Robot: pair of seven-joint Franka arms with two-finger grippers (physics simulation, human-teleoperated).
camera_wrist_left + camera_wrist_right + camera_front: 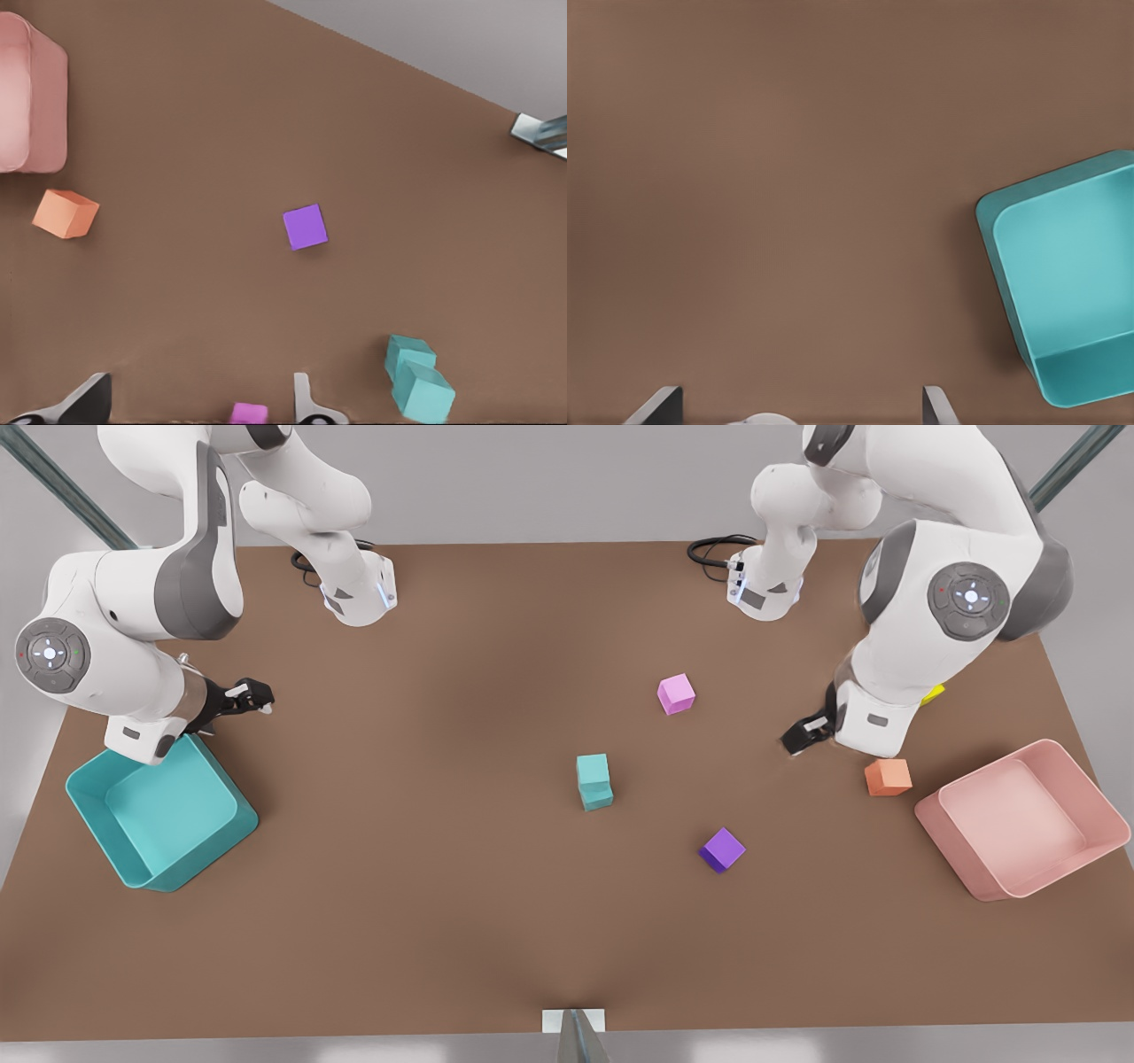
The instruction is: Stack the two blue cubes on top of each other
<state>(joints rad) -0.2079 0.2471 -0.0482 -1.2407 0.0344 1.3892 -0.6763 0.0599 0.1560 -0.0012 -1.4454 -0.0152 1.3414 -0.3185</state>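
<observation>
Grey fingertips (89,400) of my left gripper (199,407) stand spread wide over bare brown table (221,115), nothing between them but a pink cube (249,413) lying on the table beyond. In the front view this gripper (802,737) hangs at the front view's right, near the orange cube (888,777) and the pink bin (1028,819).

My right gripper (802,412) is also parted wide and empty, its fingertips (660,403) over plain table with the teal bin (1063,292) off to one side. From the front I see it (248,695) at the front view's left, just above that teal bin (159,815).

Moving outward to the middle of the table, the two blue cubes (594,781) sit one on top of the other, the upper one slightly offset and turned from the lower. The left wrist view shows the same pair (416,376) touching, well clear of both grippers.

A purple cube (723,849) lies nearer the camera than the stack, apart from it, and the pink cube (676,693) lies farther back. Neither touches the blue pair.
</observation>
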